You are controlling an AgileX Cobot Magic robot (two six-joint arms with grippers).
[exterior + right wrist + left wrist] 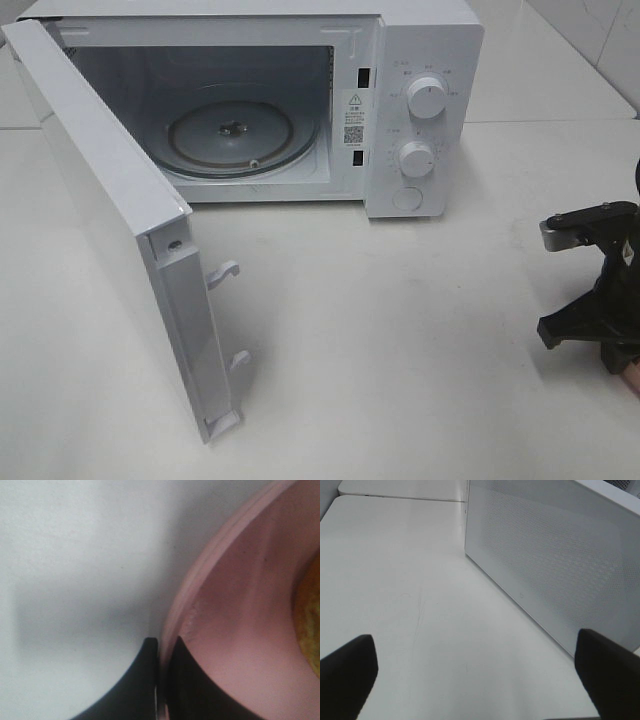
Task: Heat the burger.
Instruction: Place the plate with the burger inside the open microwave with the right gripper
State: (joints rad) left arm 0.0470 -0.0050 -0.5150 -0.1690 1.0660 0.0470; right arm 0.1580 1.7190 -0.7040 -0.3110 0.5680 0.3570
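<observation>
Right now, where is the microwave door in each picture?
Exterior high: the microwave door stands open on the left, from the top corner toward the bottom middle.
Left wrist: its dotted outer face rises beyond the open left pincer.
Right wrist: not in it; only the right pincer shut on the pink plate rim.
Shared landmark: the white table.

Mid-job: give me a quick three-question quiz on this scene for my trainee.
1. True or false: the microwave door is shut.
2. The right gripper is shut on the pink plate at its: A) rim B) middle C) far side.
3. Fill in: the glass turntable holds ____.
Key: 1 false; 2 A; 3 nothing.
</observation>
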